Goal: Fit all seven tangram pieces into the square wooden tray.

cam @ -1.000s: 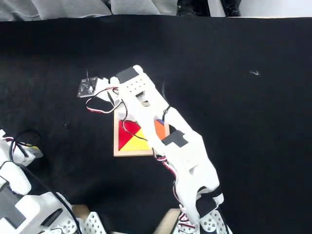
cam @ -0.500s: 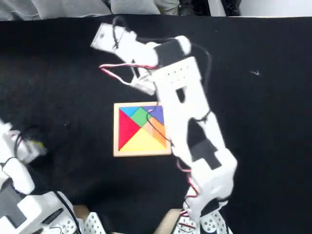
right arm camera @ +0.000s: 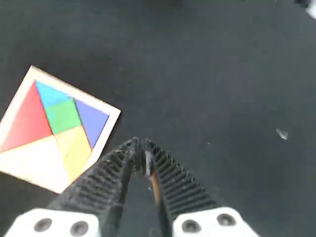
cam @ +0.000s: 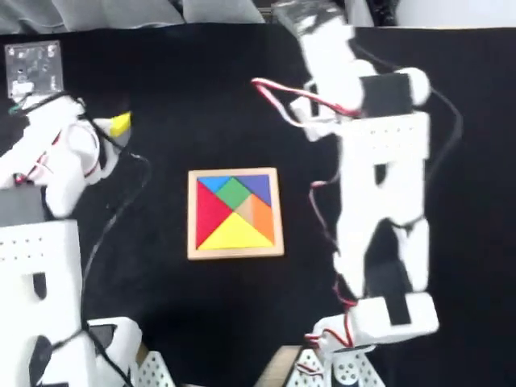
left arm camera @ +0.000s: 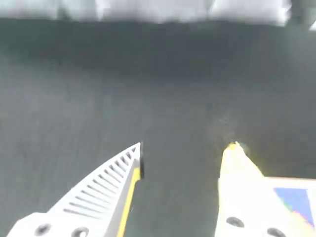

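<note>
The square wooden tray (cam: pixel 192 242) lies flat in the middle of the black desk (cam: pixel 177 105), and we count seven pieces fitted edge to edge inside its pale rim. A large red triangle (cam: pixel 208 216) fills the left side and a large yellow triangle (cam: pixel 235 234) the near side. A light blue triangle (cam: pixel 213 184), a green square (cam: pixel 234 192) and a blue piece (cam: pixel 260 187) run along the far side. An orange piece (cam: pixel 262 216) sits on the right, with a small tan triangle (cam: pixel 243 208) at the centre. The left tool (left arm camera: pixel 185 148) hangs wide and empty over bare desk, well apart from the tray. The right tool (right arm camera: pixel 142 145) has its jaws pressed together on nothing, raised over the desk beyond the tray's far right corner.
</note>
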Controlling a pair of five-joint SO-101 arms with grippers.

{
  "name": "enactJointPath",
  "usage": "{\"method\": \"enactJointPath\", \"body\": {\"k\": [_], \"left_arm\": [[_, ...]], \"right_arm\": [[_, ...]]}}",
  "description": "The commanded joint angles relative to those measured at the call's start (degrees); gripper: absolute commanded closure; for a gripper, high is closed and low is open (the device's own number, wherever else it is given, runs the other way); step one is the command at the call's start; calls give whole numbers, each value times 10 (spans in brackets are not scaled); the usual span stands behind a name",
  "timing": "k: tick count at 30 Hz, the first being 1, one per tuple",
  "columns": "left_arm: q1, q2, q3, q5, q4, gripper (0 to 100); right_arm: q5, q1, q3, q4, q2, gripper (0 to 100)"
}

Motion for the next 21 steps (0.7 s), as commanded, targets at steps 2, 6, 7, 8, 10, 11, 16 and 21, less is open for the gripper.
{"method": "enactJointPath", "body": {"k": [2, 6, 7, 8, 10, 11, 16, 21], "left_arm": [[24, -136, -65, 3, 47, 834], [26, -278, -65, 3, 95, 887], [27, -315, -58, 3, 103, 896], [28, -350, -48, 3, 108, 914], [27, -422, -19, 3, 112, 977], [24, -458, 0, 3, 112, 970], [24, -635, 109, 3, 107, 970], [25, -640, 189, 3, 107, 970]], "right_arm": [[-25, 11, 3, 19, -157, 987], [-27, 11, 8, 25, -301, 988], [-27, 11, 22, 25, -337, 988], [-27, 11, 41, 25, -370, 988], [-33, 14, 101, 26, -438, 988], [-40, 15, 136, 25, -473, 988], [-51, 15, 311, 9, -673, 988], [-50, 15, 487, -49, -855, 988]]}}
